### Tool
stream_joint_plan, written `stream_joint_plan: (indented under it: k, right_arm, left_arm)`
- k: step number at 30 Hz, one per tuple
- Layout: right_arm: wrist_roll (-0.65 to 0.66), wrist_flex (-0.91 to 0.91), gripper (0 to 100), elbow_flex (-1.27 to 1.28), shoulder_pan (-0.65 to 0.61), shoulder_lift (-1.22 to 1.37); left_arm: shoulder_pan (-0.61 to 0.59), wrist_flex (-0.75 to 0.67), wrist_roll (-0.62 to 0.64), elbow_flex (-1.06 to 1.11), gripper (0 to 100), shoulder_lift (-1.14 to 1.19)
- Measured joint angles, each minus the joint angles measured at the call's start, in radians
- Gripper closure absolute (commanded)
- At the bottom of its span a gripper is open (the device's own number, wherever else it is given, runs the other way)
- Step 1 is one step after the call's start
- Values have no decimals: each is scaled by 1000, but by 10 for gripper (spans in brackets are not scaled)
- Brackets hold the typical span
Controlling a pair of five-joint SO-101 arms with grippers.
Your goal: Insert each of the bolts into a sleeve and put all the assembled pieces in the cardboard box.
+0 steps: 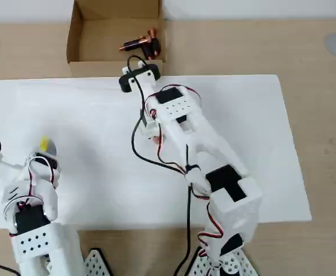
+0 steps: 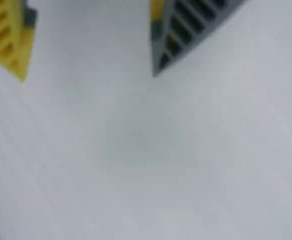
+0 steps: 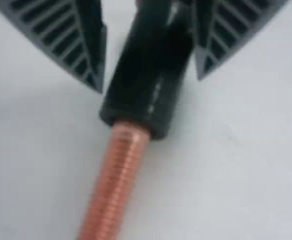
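One assembled piece, a copper bolt (image 3: 118, 185) seated in its black sleeve (image 3: 146, 65), is between the open jaws of the right gripper (image 3: 150, 80). It lies on the white mat (image 1: 99, 172), well short of the cardboard box (image 1: 73, 40), where finished hardware (image 1: 140, 43) lies. Recommendation: close the jaws, lift clear of the near wall and release well inside. The left gripper (image 2: 88, 75) hangs over the mat, jaws apart, empty.

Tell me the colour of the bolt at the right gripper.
Copper-coloured bolt, poking out of a black sleeve; clearest in the right wrist view.
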Motion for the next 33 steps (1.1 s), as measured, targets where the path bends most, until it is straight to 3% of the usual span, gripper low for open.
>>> stream_joint_plan:
  k: [29,33]
  right_arm:
    - [21,-2,843,20,-11,8]
    - [26,-2,926,20,-11,8]
  left_arm:
    - [0,71,0,-3,822,0]
    - [0,71,-12,-6,822,0]
